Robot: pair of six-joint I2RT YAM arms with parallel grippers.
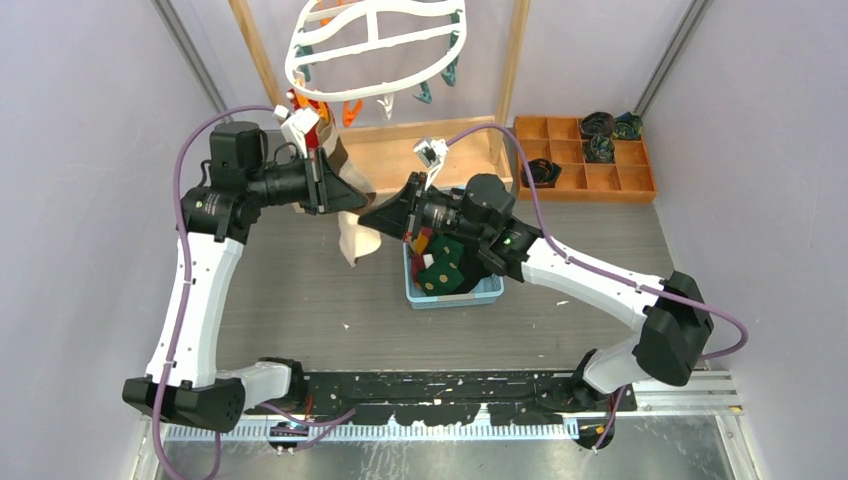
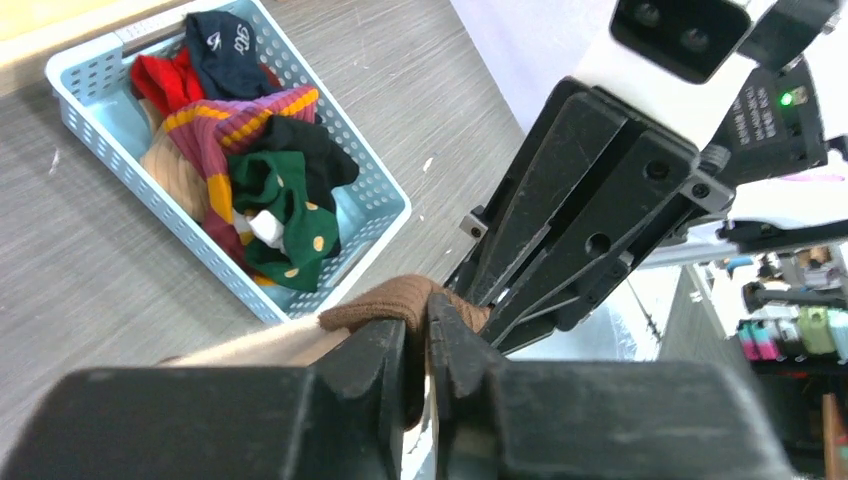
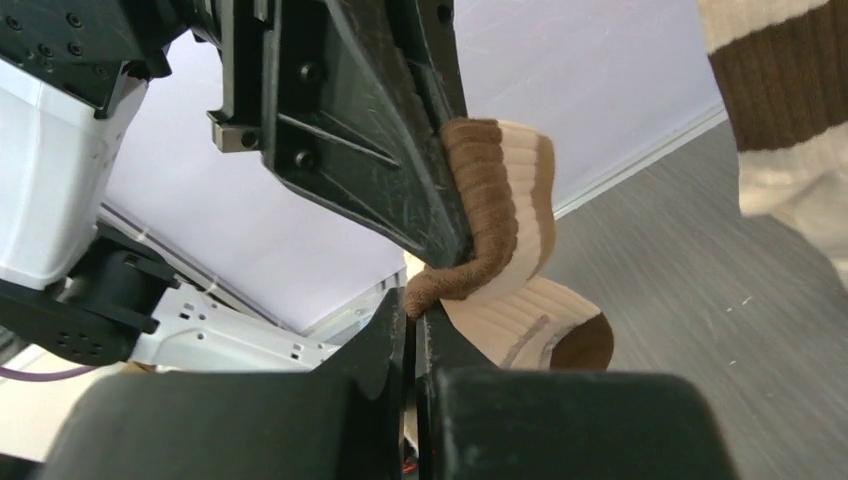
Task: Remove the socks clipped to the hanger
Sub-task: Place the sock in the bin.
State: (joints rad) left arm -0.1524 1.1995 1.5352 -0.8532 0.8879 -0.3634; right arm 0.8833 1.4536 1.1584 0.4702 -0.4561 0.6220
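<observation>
A beige sock with a brown cuff (image 1: 352, 238) hangs below the white oval hanger (image 1: 295, 68). My left gripper (image 1: 330, 190) is shut on its cuff (image 2: 400, 300), as the left wrist view shows (image 2: 425, 320). My right gripper (image 1: 375, 215) meets it from the right. In the right wrist view its jaws (image 3: 412, 315) are shut on the edge of the brown cuff (image 3: 470, 275), just under the left fingers (image 3: 400, 150). Orange clips (image 1: 350, 110) and teal clips (image 1: 425, 95) dangle from the hanger. A red sock also shows on it, by my left gripper.
A light blue basket (image 1: 490, 292) right of the hanging sock holds several socks (image 2: 270, 170): green dotted, maroon striped, red and navy. A wooden compartment tray (image 1: 585, 180) at the back right holds dark rolled socks (image 1: 600, 125). The wooden rack base (image 1: 400, 150) lies under the hanger.
</observation>
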